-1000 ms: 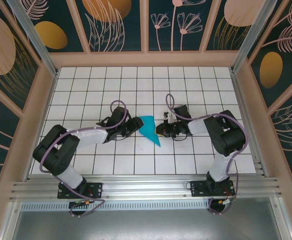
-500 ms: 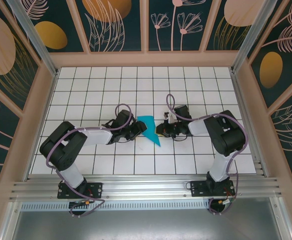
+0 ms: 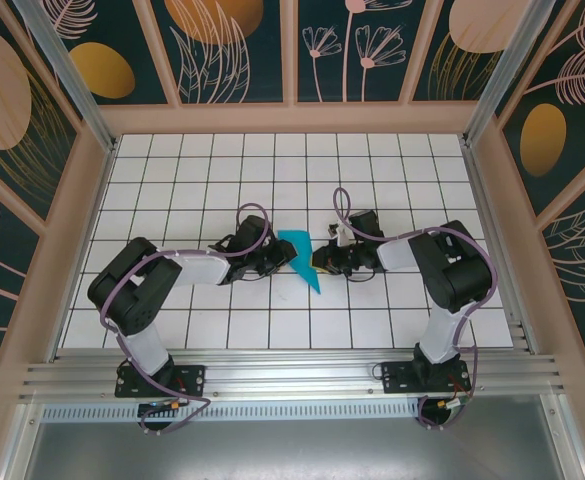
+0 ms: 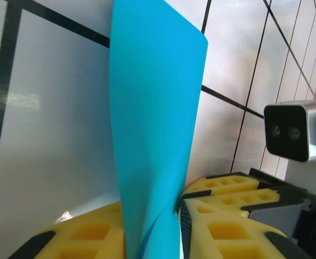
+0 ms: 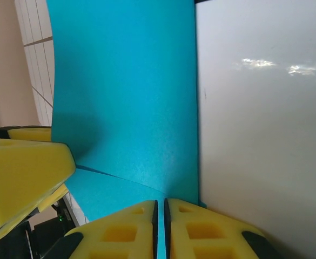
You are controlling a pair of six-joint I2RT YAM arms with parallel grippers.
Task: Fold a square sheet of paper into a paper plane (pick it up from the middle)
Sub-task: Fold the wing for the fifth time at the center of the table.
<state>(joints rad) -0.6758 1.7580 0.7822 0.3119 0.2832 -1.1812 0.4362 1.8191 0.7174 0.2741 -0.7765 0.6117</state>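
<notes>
Both my left gripper (image 4: pixel 176 208) and my right gripper (image 5: pixel 160 208) were on the sheet of paper (image 3: pixel 299 257). It sat partly folded between them, near the middle of the table (image 3: pixel 172 180). The left yellow fingers were squeezed close on one edge, and the paper stood up between them. The right fingers were almost shut, pinching the other edge. I judged the paper very light, thin and floppy, easy to tear or crumple. I thought it best to hold it gently near the fold, not by a loose corner.
</notes>
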